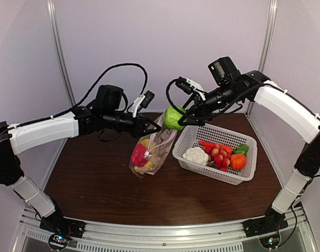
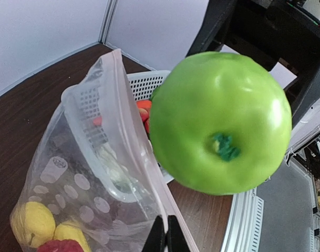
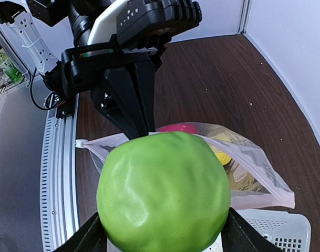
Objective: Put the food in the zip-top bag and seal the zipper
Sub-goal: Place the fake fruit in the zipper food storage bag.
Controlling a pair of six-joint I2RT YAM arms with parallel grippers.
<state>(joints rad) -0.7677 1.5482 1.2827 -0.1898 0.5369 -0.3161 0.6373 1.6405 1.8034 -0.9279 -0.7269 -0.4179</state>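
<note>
While the left gripper (image 1: 149,126) is pressed together on the zipper (image 2: 132,123), holding the zip-top bag (image 1: 152,152) upright near the middle of the tabletop (image 1: 96,181), the right gripper (image 1: 184,118) clasps the green lime (image 1: 173,117) just above the bag's open mouth. A lemon (image 2: 32,223) and a red pepper (image 1: 139,156) lie inside. The cauliflower (image 1: 195,155) and small round red items (image 1: 218,154) lie in the white basket (image 1: 187,140) beside it, toward the right edge.
</note>
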